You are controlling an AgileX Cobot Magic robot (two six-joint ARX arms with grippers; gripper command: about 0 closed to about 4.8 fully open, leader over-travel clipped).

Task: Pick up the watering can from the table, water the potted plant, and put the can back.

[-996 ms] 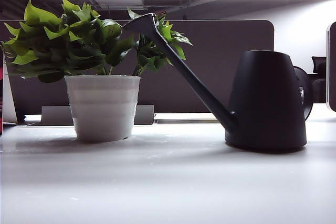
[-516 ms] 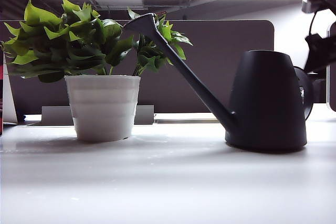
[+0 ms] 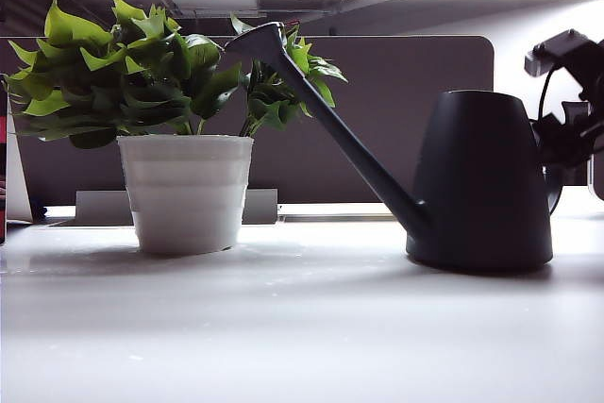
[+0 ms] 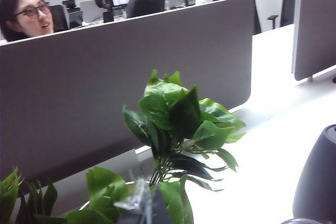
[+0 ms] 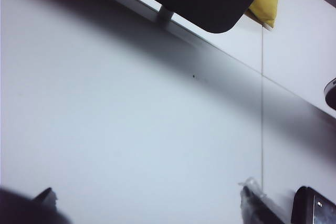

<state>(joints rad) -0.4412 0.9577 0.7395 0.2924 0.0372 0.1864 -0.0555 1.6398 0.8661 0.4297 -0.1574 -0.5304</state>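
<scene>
Right end effector hangs just behind the watering can, by its handle side, fingers spread wide, holding nothing. Can stands upright on the white desk, spout angled up away from the end effector, tip reaching the potted plant leaves. Left end effector: barely visible in front of the plant's leaves, opening can't be told.

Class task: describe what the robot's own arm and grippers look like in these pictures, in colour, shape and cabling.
The right gripper shows in the exterior view as a black, angular silhouette behind the can, with a thin black cable looping beside it. Its wrist view shows only dark finger tips. Of the left gripper, a blurred grey tip is all that shows.
</scene>
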